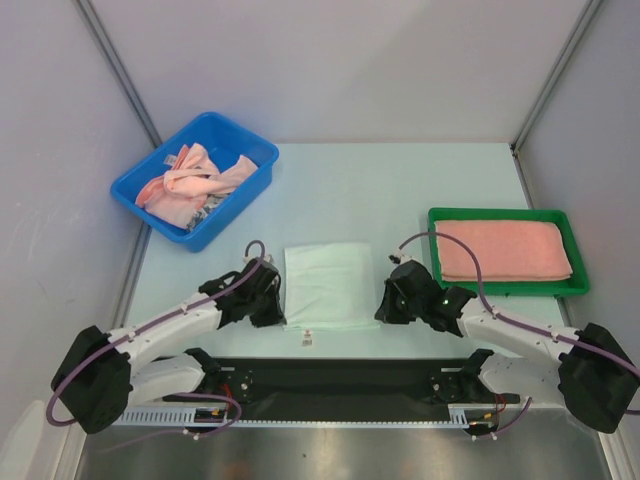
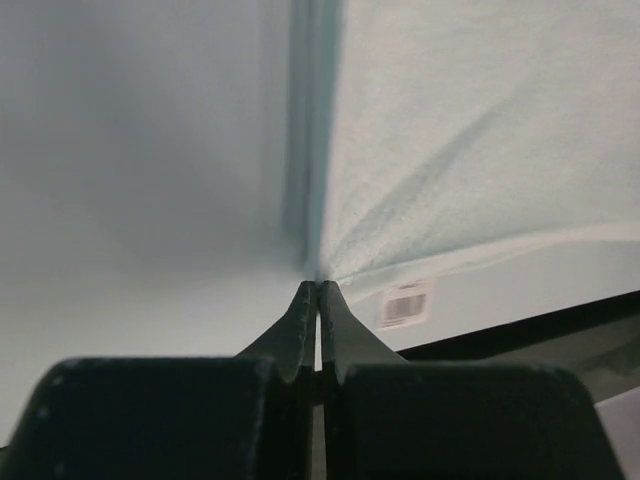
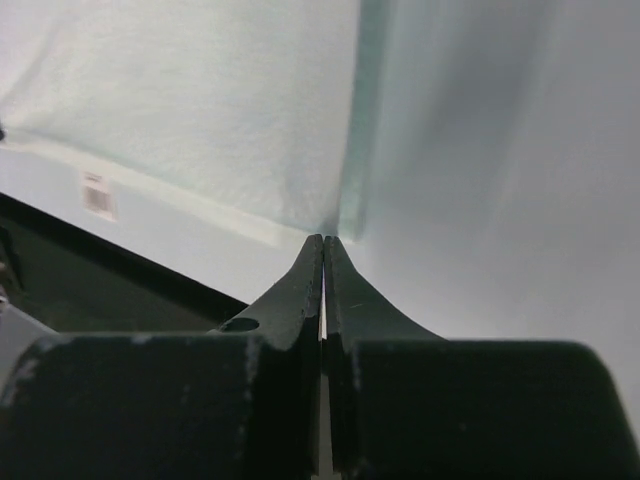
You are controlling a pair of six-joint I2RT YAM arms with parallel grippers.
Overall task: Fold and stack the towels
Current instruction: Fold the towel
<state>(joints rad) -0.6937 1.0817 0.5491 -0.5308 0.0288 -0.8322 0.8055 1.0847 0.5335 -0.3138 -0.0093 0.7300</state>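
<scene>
A pale mint towel (image 1: 330, 285) lies folded flat in the middle of the table, with its label (image 2: 405, 303) at the near edge. My left gripper (image 1: 281, 300) is shut on the towel's left edge, and creases fan out from the fingertips (image 2: 318, 285). My right gripper (image 1: 383, 300) is shut on the right edge of the towel (image 3: 220, 110), its tips (image 3: 323, 240) meeting right at the cloth. A folded salmon-pink towel (image 1: 500, 250) rests in the green tray. Several crumpled pink towels (image 1: 190, 180) fill the blue bin.
The blue bin (image 1: 262, 150) stands at the back left. The green tray (image 1: 500, 214) is at the right. A black mat (image 1: 330, 385) runs along the near edge between the arm bases. Grey walls close in the table on three sides.
</scene>
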